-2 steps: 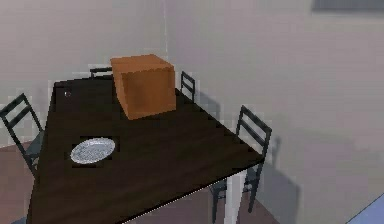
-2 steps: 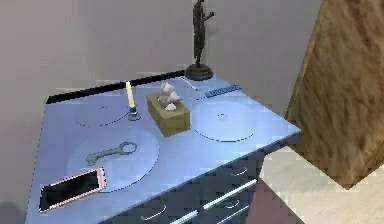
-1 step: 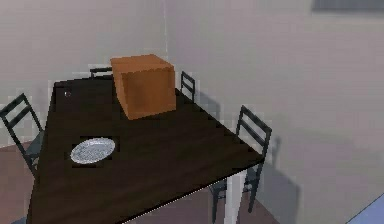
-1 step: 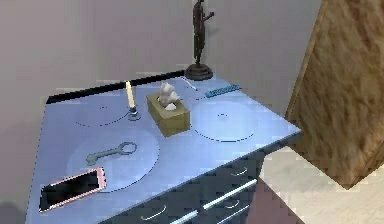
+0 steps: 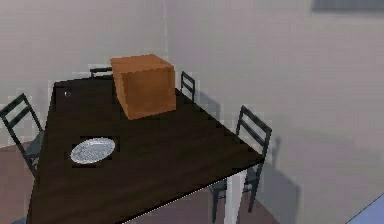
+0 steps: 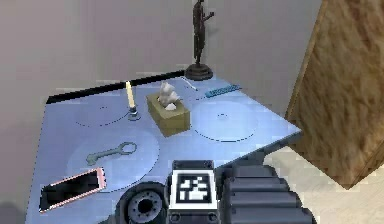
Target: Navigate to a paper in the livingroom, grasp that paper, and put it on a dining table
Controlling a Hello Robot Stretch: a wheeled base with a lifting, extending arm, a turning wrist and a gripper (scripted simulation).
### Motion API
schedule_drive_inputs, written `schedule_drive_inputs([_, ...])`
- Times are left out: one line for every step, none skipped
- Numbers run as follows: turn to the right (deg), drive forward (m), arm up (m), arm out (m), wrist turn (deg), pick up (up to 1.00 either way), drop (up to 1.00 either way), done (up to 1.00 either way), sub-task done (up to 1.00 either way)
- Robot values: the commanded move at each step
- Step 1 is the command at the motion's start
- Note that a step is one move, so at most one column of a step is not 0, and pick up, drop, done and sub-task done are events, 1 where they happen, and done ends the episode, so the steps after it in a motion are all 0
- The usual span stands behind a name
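Dark wood table (image 5: 150,160), matt; metal plate (image 5: 93,150); box (image 5: 145,85) maybe cardboard.

A dark, angular dining table (image 5: 150,165) carries a large brown cardboard box (image 5: 145,85) near its far end and a silvery plate (image 5: 93,150) near the edge at the forward view's left, well apart from the box. In the arm side view, a blue table (image 6: 275,125) with pale round patches on its top bears a tan tissue box (image 6: 168,110) at the middle. A yellow candle (image 6: 130,98) stands upright just beside the box, and a dark statue (image 6: 200,45) stands at the far edge. A grey wrench (image 6: 110,153) and a pink-edged phone (image 6: 72,189) lie nearer.
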Motion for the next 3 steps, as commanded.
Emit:
schedule_drive_inputs([0.0,0.00,0.00,0.22,0.0,0.00,0.00,0.00,0.00])
schedule_drive_inputs([0.0,0.00,0.00,0.00,45.0,0.00,0.00,0.00,0.00])
schedule_drive_inputs([0.0,0.00,0.00,0.00,45.0,0.00,0.00,0.00,0.00])
